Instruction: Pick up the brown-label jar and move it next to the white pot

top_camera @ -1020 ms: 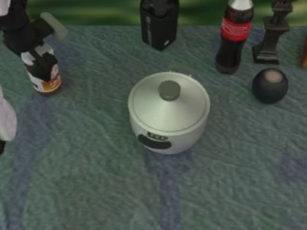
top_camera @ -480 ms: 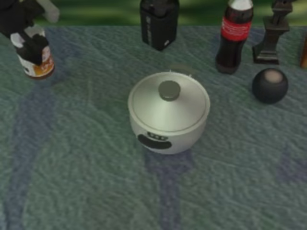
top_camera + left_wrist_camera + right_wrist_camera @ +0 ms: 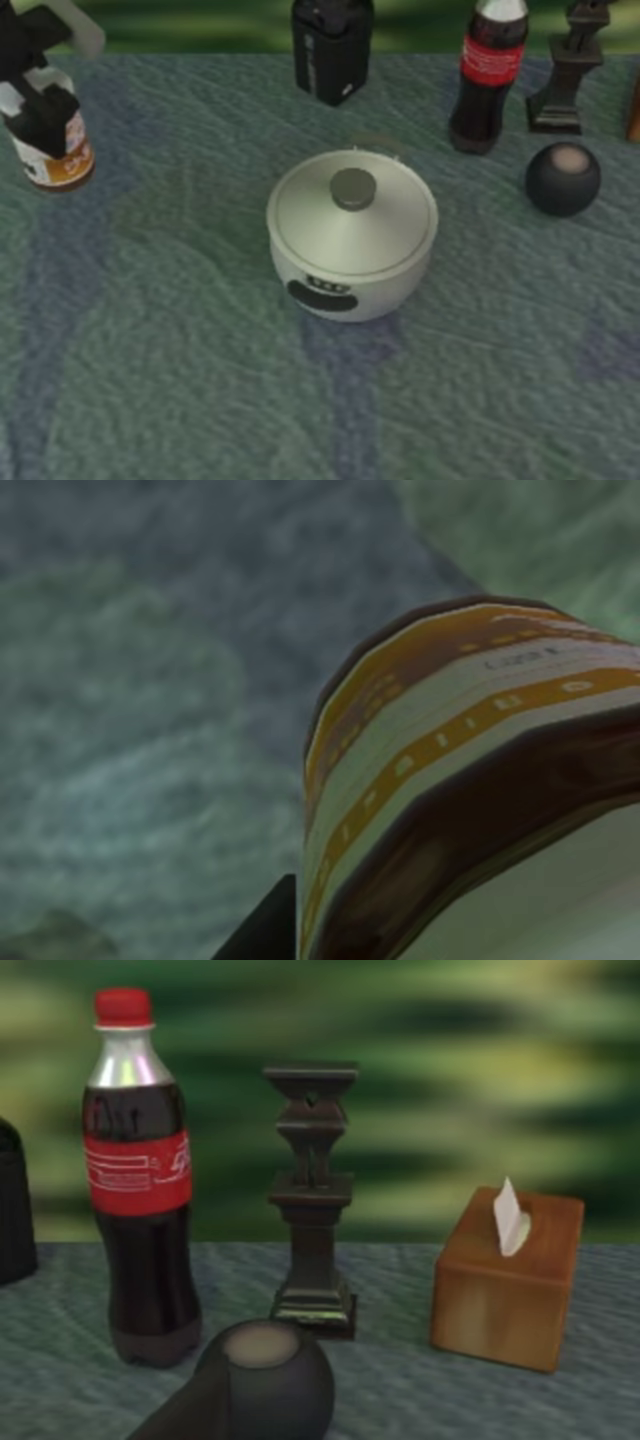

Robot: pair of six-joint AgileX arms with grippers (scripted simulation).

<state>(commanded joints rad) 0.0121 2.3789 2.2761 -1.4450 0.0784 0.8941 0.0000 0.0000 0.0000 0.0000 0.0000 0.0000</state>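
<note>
Our left gripper (image 3: 38, 85) was up at the far left corner of the worktop (image 3: 180, 380), clamped on the jar (image 3: 55, 150), with its dark fingers (image 3: 45, 115) over the upper part so the lid was hidden from above. From the left wrist view the jar (image 3: 450, 770) filled the lower right of the shot, label bands in white, orange and brown, and the cloth under it looked well below, so we'd say it was off the worktop, though the top view alone didn't settle that.

The pot (image 3: 352, 235) sat mid-worktop with its lid on, grey knob (image 3: 352, 188) up and dark oval mark (image 3: 322, 295) facing the near edge, well apart from the jar.

Along the back were a black box (image 3: 333, 45), a cola bottle (image 3: 488, 75) and a dark candlestick (image 3: 568, 70), with a dark ball (image 3: 563, 178) just in front. The tissue box (image 3: 507, 1278) showed in the right wrist view. We could see a dark finger of our right gripper at the bottom of that view.
</note>
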